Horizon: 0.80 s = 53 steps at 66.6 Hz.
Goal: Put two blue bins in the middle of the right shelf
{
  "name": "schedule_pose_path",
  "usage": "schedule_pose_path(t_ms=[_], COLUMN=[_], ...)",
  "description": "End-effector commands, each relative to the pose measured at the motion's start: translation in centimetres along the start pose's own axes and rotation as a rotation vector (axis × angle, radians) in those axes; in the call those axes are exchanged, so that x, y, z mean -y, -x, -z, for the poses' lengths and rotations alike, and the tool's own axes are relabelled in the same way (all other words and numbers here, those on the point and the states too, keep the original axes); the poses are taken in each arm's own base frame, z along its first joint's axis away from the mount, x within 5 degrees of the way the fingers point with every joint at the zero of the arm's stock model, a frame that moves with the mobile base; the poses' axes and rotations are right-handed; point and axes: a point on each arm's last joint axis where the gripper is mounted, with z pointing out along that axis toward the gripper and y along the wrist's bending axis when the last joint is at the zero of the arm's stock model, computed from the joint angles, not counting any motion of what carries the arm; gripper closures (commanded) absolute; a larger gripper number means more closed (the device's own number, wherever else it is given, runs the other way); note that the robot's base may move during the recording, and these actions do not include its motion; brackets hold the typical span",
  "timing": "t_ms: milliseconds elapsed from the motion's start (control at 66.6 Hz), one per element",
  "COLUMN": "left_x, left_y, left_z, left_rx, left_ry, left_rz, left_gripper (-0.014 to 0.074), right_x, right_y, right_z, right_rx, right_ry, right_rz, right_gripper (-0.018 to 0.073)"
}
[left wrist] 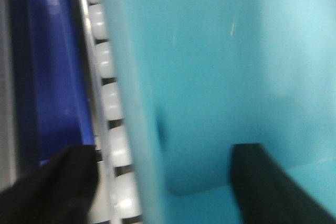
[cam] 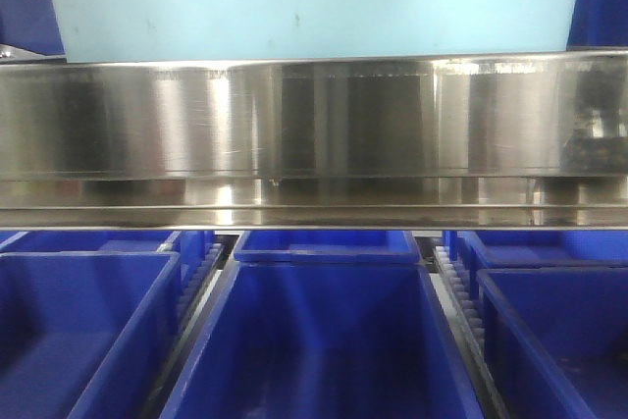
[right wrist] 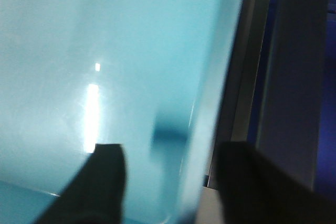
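Dark blue bins (cam: 314, 340) fill the bottom of the front view in three lanes, left, middle and right, with white roller tracks (cam: 199, 272) in the gaps between them. Above them the steel shelf rail (cam: 314, 130) runs the full width, shiny and streaked. The light-blue bin (cam: 314, 2) sits on the shelf level above that rail, roughly centred, its plain front wall filling the top of the frame. Cannot tell if it is one bin or two nested. Only the black tips of both claws show in this view, at the top corners.

Left wrist view, blurred: the far left shows one of the dark blue bins, then a line of white rollers, then the light-blue bin's left wall and its inside. The left claw (left wrist: 163, 153) straddles that wall, one black finger outside over the rollers and one inside the bin. There are gaps on both sides of the wall, so it is released, not clamped.

Right wrist view, also blurred: the bin's inside with a glare streak is on the left, its right wall in the middle, and the grey shelf frame (right wrist: 294, 87) on the right. The right claw (right wrist: 170, 150) straddles this wall, with the inner finger clear of it and the outer finger just beside the rim. It reads as released.
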Motion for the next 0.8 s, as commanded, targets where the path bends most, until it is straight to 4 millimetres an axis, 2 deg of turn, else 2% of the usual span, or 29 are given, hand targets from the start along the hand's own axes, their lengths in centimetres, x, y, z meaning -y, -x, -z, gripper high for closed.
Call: schedule_pose_path(t_ms=[0, 135, 150, 360, 525, 676, 781], left_x=[0.1, 0.1, 0.1, 0.2, 0.3, 0.4, 0.5], left_y=[0.0, 0.1, 0.1, 0.1, 0.1, 0.3, 0.5], left_z=[0.2, 0.2, 0.2, 0.2, 0.9, 3.0, 5.4], left_rx=[0.034, 0.04, 0.04, 0.041, 0.067, 0.152, 0.226], left_ry=[-0.022, -0.024, -0.024, -0.034, -0.048, -0.066, -0.082], left_rz=[0.013, 0.014, 0.014, 0.018, 0.023, 0.025, 0.024], left_gripper=[0.0387, 0.0713, 0.0706, 0.0707, 0.0707, 0.0707, 0.0707], right_x=[0.1, 0.1, 0.1, 0.1, 0.0, -0.2, -0.5], right_y=[-0.2, -0.3, -0.3, -0.3, 0.0, 0.3, 0.7], right_z=[-0.3, -0.3, -0.3, -0.3, 0.8, 2.7, 4.7], right_rx=[-0.011, -0.013, -0.014, -0.014, 0.043, 0.14, 0.213], right_ry=[-0.005, -0.005, -0.005, -0.003, 0.005, 0.02, 0.033], right_rz=[0.0, 0.0, 0.0, -0.002, 0.001, 0.005, 0.01], right_gripper=[0.047, 0.0705, 0.0727, 0.0713, 0.0713, 0.0713, 0.0713])
